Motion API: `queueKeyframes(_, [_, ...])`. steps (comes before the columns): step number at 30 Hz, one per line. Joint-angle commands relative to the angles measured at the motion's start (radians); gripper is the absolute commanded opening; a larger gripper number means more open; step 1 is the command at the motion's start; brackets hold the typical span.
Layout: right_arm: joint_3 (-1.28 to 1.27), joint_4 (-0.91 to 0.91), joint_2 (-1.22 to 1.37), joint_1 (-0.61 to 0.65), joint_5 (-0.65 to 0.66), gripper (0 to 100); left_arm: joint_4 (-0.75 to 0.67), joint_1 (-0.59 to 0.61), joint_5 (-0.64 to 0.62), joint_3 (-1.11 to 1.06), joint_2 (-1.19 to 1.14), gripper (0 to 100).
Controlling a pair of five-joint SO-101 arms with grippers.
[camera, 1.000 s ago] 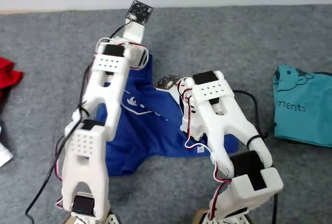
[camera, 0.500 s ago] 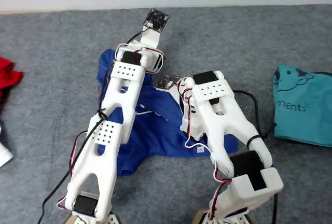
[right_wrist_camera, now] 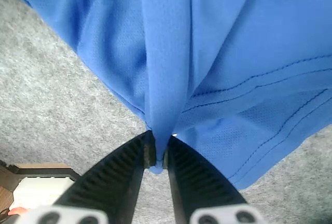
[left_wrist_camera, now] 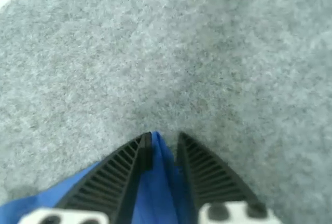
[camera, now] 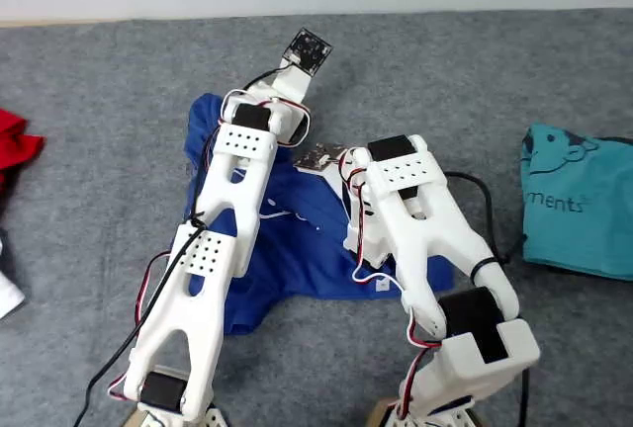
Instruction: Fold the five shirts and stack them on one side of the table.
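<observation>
High view: the blue shirt lies crumpled approx. in the middle of the grey table, under both arms. The left arm stretches over it toward 12 o'clock, and its wrist is above the far edge of the shirt. The right arm stands at 5 o'clock and bends down onto the shirt near the centre. A folded teal shirt rests at 3 o'clock, well apart from the blue one. A red cloth sits at the 9 o'clock edge.

Left wrist view: the left gripper has its fingers almost together, w/ a thin fold of the blue shirt pinched between them. The tips are just above the grey table.

Right wrist view: the right gripper is closed tight on a narrow ridge of the blue shirt. The rest of the fabric spreads away from the tips, stitched hem incl., w/ grey table on both sides.
</observation>
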State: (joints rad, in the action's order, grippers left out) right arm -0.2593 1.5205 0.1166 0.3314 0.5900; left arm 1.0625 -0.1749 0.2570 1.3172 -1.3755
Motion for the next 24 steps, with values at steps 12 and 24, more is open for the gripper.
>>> queueKeyframes(12, [0.006, -0.005, -0.056, 0.002, -0.009, 3.5, 0.259, 0.026, -0.107, 0.352, 0.169, 0])
queueKeyframes(24, [0.006, 0.004, -0.059, 0.001, -0.002, 3.5, 0.698, 0.068, -0.092, 0.360, 0.333, 0])
